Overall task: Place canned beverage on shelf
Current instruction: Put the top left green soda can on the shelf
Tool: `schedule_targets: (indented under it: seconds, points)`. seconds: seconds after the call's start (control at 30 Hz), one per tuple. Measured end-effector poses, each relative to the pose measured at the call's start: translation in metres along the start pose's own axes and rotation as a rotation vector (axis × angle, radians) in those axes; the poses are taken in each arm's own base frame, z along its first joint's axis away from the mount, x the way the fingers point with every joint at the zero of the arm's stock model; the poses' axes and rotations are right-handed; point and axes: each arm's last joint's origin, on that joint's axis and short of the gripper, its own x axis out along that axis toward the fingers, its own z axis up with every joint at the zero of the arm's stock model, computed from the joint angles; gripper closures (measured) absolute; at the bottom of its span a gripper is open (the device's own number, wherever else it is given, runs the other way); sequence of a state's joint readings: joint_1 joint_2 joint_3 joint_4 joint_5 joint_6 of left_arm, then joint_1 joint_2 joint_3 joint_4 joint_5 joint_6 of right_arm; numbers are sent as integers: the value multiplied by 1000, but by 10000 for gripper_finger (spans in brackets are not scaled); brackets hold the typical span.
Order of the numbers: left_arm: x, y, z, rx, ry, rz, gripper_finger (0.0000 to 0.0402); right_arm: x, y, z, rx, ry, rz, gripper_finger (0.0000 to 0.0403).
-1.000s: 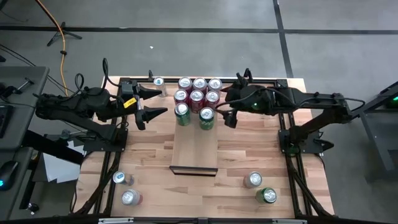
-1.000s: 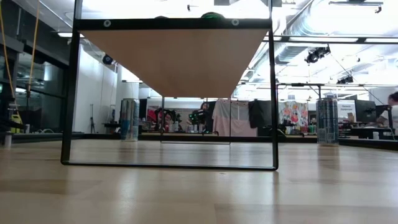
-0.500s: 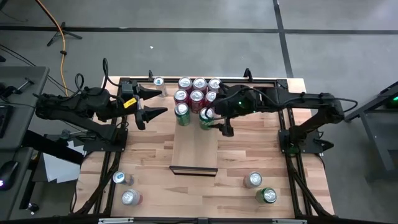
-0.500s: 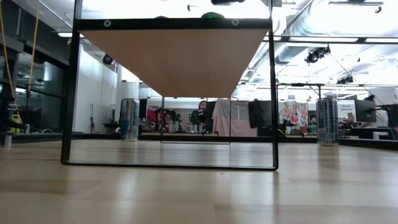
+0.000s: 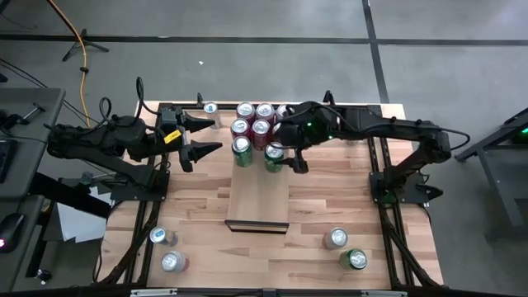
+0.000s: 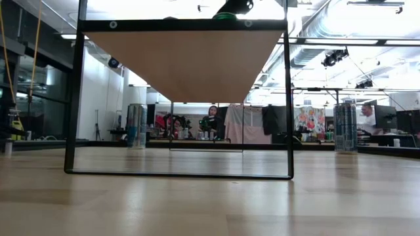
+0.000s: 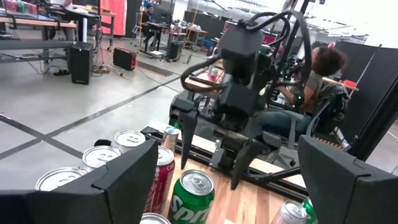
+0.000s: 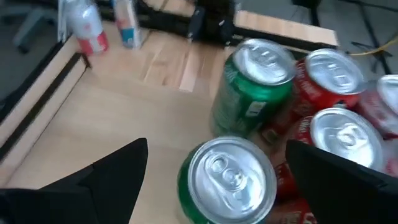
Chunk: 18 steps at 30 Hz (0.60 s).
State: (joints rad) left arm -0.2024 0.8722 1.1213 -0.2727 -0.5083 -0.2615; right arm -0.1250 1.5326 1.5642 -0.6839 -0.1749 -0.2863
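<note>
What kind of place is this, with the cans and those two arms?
Probably a robotics lab or workshop: bare concrete floor with an orange cable, exposed ceiling ducts, and people at desks beyond the butcher-block table.

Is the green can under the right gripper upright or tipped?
Upright. The green can shows its round silver lid facing up between the right gripper's open fingers, standing on the shelf.

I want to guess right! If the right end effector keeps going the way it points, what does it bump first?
Probably the green can on the shelf; the open right end effector points at it.
</note>
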Motion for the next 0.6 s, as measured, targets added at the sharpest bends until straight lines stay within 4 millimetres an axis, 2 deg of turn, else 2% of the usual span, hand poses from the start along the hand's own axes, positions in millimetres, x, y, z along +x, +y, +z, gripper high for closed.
schedule_targets:
  seconds: [0.17, 0.37, 0.6]
  points:
    - [0, 0, 0, 0, 0, 0, 84, 16, -2, -4, -87, 33, 20, 36]
    - [0, 0, -1, -6, 9, 2, 84, 28, -4, -8, -84, 60, 28, 36]
    - [0, 1, -2, -13, 22, 6, 84, 28, -4, -9, -65, 70, 23, 46]
